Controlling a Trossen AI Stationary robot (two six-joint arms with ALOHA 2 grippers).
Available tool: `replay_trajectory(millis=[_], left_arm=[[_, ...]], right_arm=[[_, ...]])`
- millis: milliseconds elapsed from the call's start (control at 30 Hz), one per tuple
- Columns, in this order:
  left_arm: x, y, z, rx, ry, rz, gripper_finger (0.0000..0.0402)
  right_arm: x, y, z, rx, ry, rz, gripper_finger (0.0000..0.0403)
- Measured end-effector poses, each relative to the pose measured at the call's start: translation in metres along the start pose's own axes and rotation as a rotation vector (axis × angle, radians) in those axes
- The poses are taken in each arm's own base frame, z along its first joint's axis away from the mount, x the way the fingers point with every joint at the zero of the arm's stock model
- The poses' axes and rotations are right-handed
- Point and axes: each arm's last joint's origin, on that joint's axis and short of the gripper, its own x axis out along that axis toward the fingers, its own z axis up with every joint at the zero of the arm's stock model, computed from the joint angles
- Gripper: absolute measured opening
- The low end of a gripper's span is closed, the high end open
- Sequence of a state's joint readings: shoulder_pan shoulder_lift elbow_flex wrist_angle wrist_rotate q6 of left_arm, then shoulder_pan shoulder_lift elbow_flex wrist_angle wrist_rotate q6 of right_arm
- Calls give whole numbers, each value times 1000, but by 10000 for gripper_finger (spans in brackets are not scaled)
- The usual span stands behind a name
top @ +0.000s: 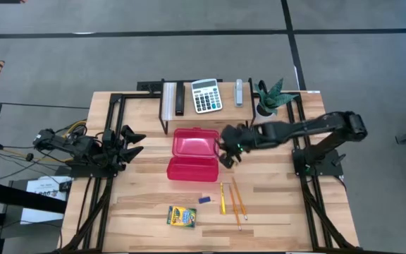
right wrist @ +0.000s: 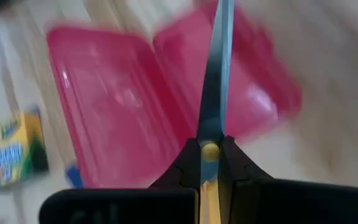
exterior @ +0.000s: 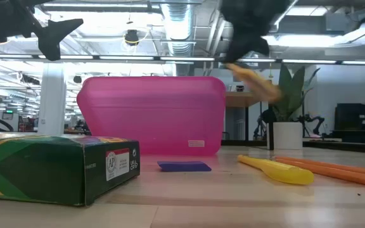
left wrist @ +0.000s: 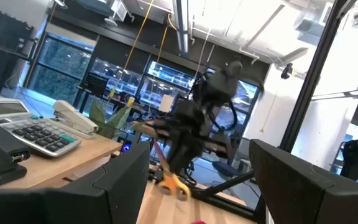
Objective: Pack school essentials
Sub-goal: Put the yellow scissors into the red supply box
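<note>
Above the open red case (top: 192, 155), at its right edge, the right end effector (top: 229, 149) is pinched on the scissors (right wrist: 218, 74), whose blade points out over the case's two halves. On the counter (top: 273, 212) in front of the case lie the pencils (top: 232, 200), the blue eraser (top: 204, 200) and the crayon box (top: 181, 216). The left end effector (top: 130, 142) hangs spread at the counter's left side, holding nothing.

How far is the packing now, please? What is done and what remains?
The open red case appears empty, so nothing is packed yet. The right gripper holds the scissors over it. The pencils, blue eraser and crayon box still lie on the table. The left gripper waits, open.
</note>
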State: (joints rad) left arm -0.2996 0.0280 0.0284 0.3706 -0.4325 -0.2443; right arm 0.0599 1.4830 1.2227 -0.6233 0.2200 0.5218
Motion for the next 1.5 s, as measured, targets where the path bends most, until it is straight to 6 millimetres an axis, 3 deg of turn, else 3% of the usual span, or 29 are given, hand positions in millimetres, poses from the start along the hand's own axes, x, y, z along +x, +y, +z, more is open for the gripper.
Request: replay_trajectory(millis=[100,300,600,900,1133,1500], left_arm=[[0,0,-1,5,12,4,263],[0,1,-2,6,22,15,263],[1,1,-2,7,24,13,263],[1,0,-2,7,25,4,263],[1,0,-3,8,25,5,263],[0,1,-4,13,35,11,263]], right_arm=[[0,1,28,-68,-81,25,20],[26,14,55,-146,-98,112,22],[77,51,57,-203,17,246,28],[102,82,36,-243,123,312,31],[118,89,16,-250,218,283,32],[165,89,-18,-244,371,207,33]])
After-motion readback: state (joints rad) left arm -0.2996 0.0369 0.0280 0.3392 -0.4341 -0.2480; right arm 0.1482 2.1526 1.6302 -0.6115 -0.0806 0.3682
